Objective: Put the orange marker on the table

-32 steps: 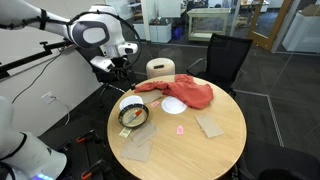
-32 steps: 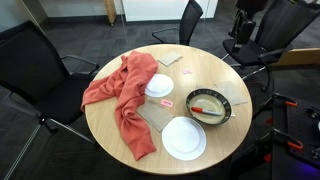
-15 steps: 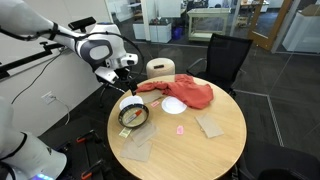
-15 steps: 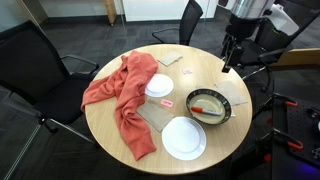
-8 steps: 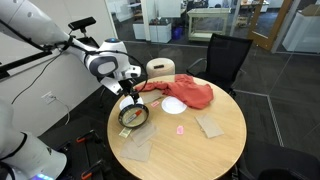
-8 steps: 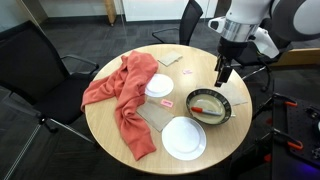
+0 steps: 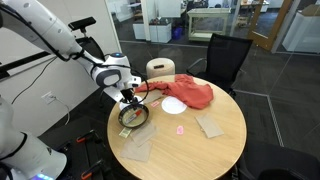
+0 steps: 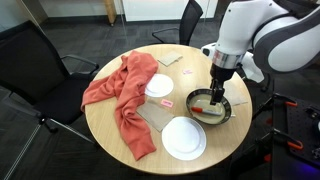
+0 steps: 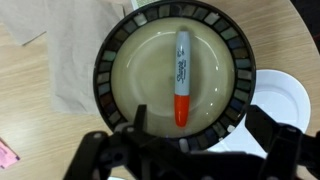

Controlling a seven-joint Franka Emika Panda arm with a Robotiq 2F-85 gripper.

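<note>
An orange marker (image 9: pixel 182 76) with a grey barrel and orange cap lies in a round bowl (image 9: pixel 112 90) with a dark patterned rim. The bowl (image 8: pixel 232 108) stands near the edge of the round tan wooden table (image 8: pixel 110 138), which also shows in an exterior view (image 7: pixel 205 150). My gripper (image 9: pixel 195 128) hangs open just above the bowl, its dark fingers spread to either side of the marker's cap end. It holds nothing. In both exterior views the gripper (image 8: pixel 217 92) (image 7: pixel 131 98) is low over the bowl (image 7: pixel 133 115).
A red cloth (image 8: pixel 120 90) lies across the table. Two white plates (image 8: pixel 184 138) (image 8: pixel 159 85), tan napkins (image 7: pixel 209 125) and a pink note (image 8: pixel 166 103) lie on it. Black chairs (image 8: pixel 30 60) (image 7: pixel 222 60) stand around the table.
The arm has come down over the bowl. The marker and the bowl have not moved.
</note>
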